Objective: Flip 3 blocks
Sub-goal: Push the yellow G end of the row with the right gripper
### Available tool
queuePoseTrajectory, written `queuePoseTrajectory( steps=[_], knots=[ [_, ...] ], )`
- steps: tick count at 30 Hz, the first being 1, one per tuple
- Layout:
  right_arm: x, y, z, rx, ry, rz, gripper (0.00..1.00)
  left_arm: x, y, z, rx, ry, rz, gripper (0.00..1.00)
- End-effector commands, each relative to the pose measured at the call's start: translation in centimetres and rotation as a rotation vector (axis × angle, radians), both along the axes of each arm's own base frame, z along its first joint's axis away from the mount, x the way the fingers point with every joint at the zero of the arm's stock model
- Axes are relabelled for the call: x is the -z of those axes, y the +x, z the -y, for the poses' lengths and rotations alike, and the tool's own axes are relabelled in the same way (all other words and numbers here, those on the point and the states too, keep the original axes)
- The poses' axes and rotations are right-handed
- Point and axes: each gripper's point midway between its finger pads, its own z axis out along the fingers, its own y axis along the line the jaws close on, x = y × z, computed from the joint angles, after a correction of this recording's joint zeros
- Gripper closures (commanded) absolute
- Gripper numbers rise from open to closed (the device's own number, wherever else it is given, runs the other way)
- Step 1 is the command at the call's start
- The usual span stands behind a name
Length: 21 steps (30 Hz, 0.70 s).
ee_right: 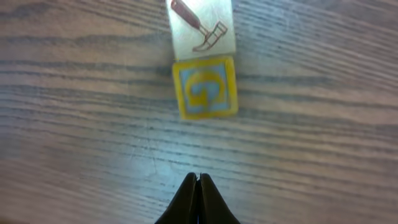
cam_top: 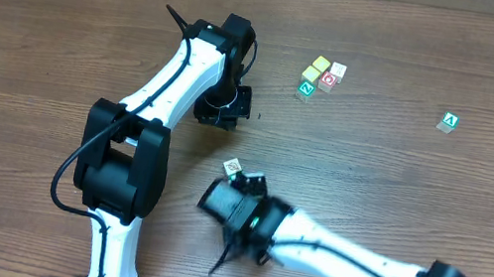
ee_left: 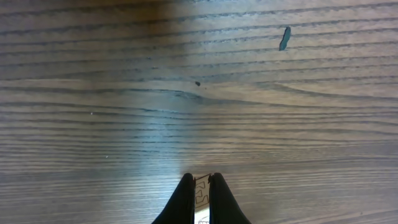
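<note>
The left gripper [ee_left: 200, 180] is hovering empty near a tiny pale wooden cube with brown line markings [ee_left: 202, 195], fingertips closed, left of centre over the wooden table [ee_left: 124, 93]. The right gripper [ee_right: 198, 182] is moving empty, fingers pressed together, just near of a small hammer-picture cube with a yellow-framed blue letter [ee_right: 203, 87]. One flip is seemingly under way. Whether the hammer cube is done is not showing, and neither is a third block.
</note>
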Motion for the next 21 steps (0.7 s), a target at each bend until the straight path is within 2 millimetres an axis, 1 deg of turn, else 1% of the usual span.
queuePoseTrajectory(
  steps=[1,2,4,6,8,10,12,13,15,16,18,21],
  knots=[
    [-4.0,1.7,1.0,-0.013,0.101,0.035,0.96,0.6,-0.1,-0.4,-0.016,0.016,-0.012,0.96],
    [-5.1,1.9,1.1,-0.012,0.119,0.067,0.96,0.6,-0.1,-0.4,-0.017,0.016,-0.012,0.96],
    [-8.2,1.5,1.4,-0.018,0.188,0.113,0.96,0.6,-0.1,-0.4,-0.017,0.016,-0.012,0.96],
    [-10.2,0.9,2.1,-0.022,0.226,0.138,0.96,0.6,-0.1,-0.4,-0.017,0.016,-0.012,0.96],
    [-11.3,0.6,3.0,-0.021,0.245,0.169,0.96,0.6,-0.1,-0.4,-0.017,0.016,-0.012,0.96],
    [-11.0,1.3,4.1,0.0,0.216,0.234,0.96,0.6,-0.1,-0.3,-0.017,0.014,-0.013,0.96],
    [-10.2,1.8,4.4,-0.009,0.189,0.269,0.95,0.6,-0.1,-0.3,-0.017,0.015,-0.014,0.96],
    [-10.4,2.8,4.5,-0.01,0.176,0.317,0.96,0.6,-0.1,-0.3,-0.015,0.015,-0.013,0.96],
    [-11.0,3.4,4.0,0.002,0.206,0.345,0.96,0.6,-0.1,-0.2,-0.015,0.015,-0.012,0.96],
    [-11.1,3.3,3.5,0.02,0.237,0.335,0.96,0.6,-0.1,-0.2,-0.013,0.015,-0.012,0.96],
    [-10.6,3.0,3.1,0.066,0.264,0.296,0.96,0.6,-0.3,0.0,-0.008,0.016,-0.014,0.96],
    [-8.1,1.6,3.1,0.096,0.234,0.232,0.96,1.1,-0.8,0.4,0.007,0.02,-0.024,0.96]
  ],
)
